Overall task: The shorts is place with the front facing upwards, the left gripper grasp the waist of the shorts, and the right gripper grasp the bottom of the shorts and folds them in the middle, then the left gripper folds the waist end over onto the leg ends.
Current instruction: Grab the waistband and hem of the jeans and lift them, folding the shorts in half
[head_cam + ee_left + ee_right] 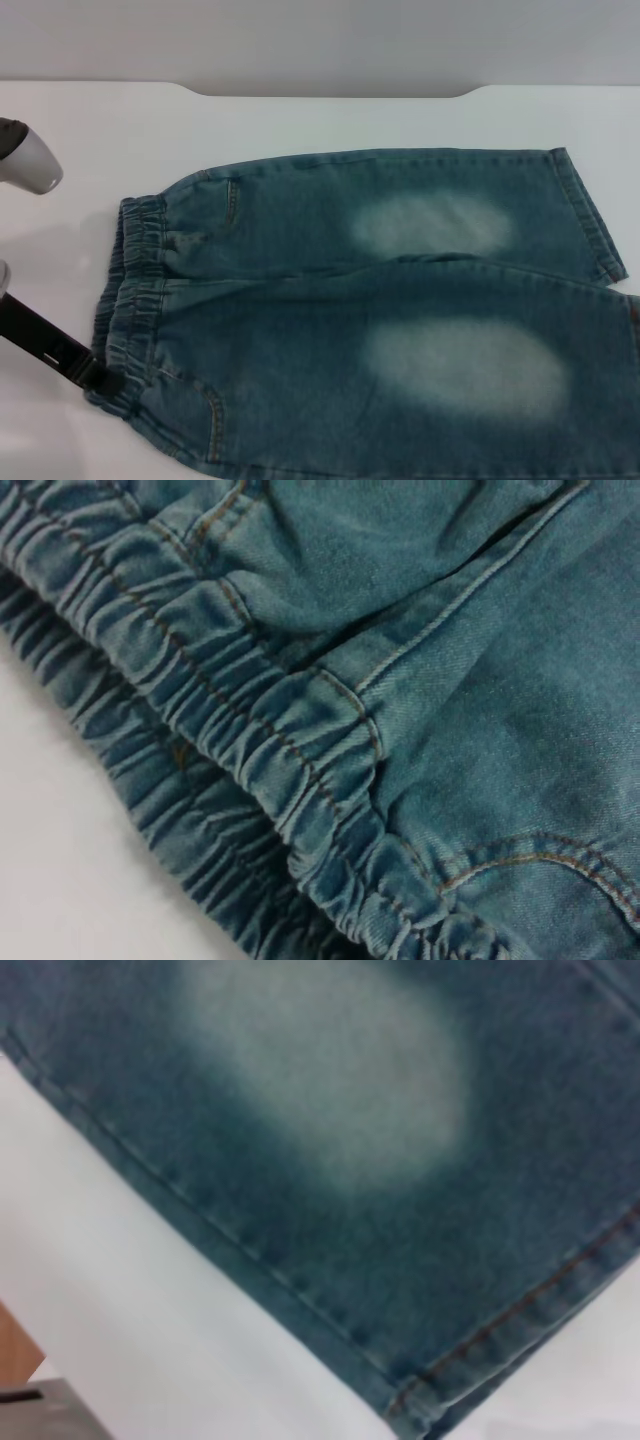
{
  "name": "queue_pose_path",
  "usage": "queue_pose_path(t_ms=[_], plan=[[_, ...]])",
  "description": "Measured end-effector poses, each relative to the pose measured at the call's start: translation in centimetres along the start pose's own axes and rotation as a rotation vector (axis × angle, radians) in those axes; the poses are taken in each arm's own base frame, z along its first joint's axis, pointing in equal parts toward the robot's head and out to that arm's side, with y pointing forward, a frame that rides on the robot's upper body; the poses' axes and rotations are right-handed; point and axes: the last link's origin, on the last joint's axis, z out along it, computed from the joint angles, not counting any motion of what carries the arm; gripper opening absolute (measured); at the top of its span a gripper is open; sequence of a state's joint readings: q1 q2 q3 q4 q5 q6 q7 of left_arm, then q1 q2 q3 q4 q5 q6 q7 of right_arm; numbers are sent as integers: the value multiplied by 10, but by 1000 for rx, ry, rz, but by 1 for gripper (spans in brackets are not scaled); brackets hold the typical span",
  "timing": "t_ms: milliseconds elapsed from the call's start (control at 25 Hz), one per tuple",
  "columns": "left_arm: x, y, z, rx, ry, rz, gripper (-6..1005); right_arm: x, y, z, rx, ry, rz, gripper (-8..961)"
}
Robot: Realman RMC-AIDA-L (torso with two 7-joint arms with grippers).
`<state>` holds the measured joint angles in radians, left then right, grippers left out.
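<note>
Your shorts [400,320] lie flat on the white table [330,120] with the two pale faded patches facing up, the near leg running off the picture's lower and right edges. The waist [135,300] sits at the robot's left, its elastic gathered into tight crinkles; the far leg's hem [590,215] lies at the right, smooth and turned up.

Your left arm comes in low from the left edge — a black link slanting down to the left gripper [98,378], which meets the waist at its near corner. The fingers merge with the dark denim there, so you cannot tell whether they are spread or clamped. A white-and-grey rounded part of the arm [28,160] hangs at the upper left, well apart from the cloth.

The left wrist view is filled by ruched waistband [250,750] and orange stitching, with table beside it. The right wrist view looks onto one faded patch [330,1070] and a stitched leg hem [520,1330] — no fingers of the right gripper show anywhere.
</note>
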<state>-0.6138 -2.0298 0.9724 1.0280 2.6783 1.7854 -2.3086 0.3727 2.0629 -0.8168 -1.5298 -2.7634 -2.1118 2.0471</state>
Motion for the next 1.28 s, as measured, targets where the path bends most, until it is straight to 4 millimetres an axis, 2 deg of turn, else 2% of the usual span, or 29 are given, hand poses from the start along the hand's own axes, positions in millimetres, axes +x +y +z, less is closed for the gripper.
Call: queue_pose_path(t_ms=[640, 1280], plan=[[5, 1, 4, 6, 17, 4, 45, -6, 3, 26, -95, 59, -35, 517], [4, 1, 7, 9, 0, 1, 46, -10, -4, 36, -73, 131, -29, 516]])
